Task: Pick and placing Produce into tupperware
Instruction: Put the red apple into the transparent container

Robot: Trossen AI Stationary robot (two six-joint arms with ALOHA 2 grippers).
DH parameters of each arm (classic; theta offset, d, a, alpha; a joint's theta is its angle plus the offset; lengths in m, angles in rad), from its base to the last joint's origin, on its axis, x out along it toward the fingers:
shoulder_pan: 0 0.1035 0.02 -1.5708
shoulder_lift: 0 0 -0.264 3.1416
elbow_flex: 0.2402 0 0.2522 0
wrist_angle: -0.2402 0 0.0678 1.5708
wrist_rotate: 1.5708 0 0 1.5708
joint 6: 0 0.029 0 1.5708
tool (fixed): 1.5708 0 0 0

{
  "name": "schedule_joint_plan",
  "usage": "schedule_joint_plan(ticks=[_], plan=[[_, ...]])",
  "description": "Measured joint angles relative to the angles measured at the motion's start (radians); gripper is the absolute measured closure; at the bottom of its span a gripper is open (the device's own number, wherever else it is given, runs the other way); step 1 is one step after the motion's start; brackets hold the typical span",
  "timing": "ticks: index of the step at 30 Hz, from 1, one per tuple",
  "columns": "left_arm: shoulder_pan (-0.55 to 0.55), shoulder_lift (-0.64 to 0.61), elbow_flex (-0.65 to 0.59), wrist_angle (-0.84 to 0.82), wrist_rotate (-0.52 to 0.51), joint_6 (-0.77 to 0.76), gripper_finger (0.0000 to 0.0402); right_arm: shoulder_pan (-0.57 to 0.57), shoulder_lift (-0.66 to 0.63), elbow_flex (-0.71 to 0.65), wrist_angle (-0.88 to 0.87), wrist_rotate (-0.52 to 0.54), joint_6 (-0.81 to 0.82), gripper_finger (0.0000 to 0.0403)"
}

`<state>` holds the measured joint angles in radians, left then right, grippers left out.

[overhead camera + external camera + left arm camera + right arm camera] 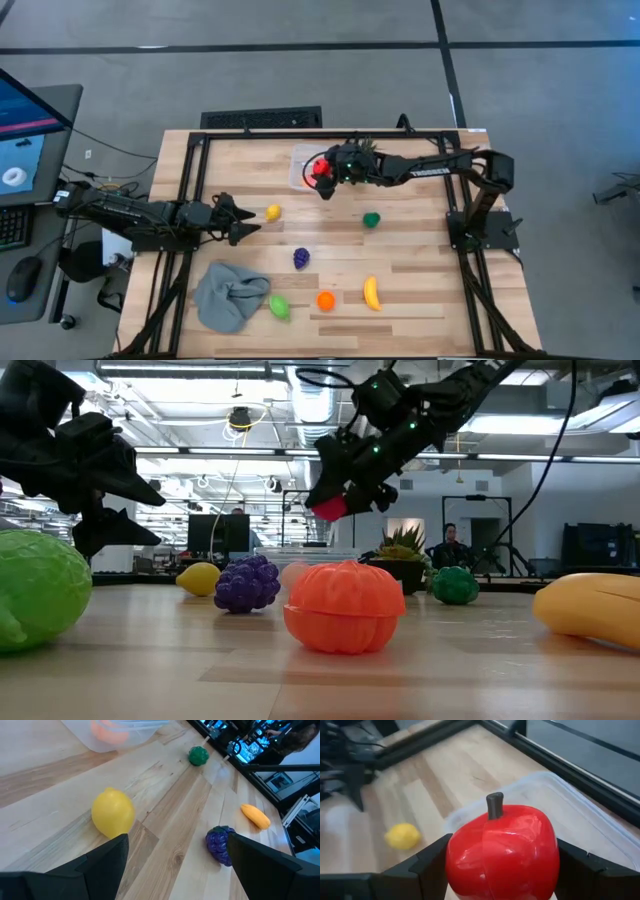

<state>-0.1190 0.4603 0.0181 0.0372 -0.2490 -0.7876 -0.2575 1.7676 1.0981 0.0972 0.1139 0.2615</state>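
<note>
One red apple (pixel 502 851) pinched in right gripper (pixel 322 172) hangs just over tupperware (pixel 301 166), directly below; left gripper (pixel 240 219) waits spread near lemon (pixel 272 212).

The tupperware (pixel 299 166) sat clear and colourless at the far middle of the surface, an orange-pink piece inside. A glossy red apple (pixel 502 852), dark stem up, hung pinched in the right end effector (pixel 322 178) over its near edge. Lemon (pixel 272 212), purple grapes (pixel 301 257), green broccoli (pixel 371 219), orange pumpkin (pixel 325 300), banana (pixel 371 292) and a lime-green fruit (pixel 279 307) lay scattered nearer.
</note>
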Motion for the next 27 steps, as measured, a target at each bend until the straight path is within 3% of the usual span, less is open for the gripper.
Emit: schedule_joint_plan(ticks=[12,27], plan=[[0.0,0.0,0.0,0.0,-0.001,0.014,0.0078,-0.023,0.087,0.099,-0.012,0.041,0.002,0.0106],[0.0,0.0,0.0,0.0,0.001,0.014,0.0078,-0.072,0.253,0.329,-0.234,-0.013,0.001,0.0106]])
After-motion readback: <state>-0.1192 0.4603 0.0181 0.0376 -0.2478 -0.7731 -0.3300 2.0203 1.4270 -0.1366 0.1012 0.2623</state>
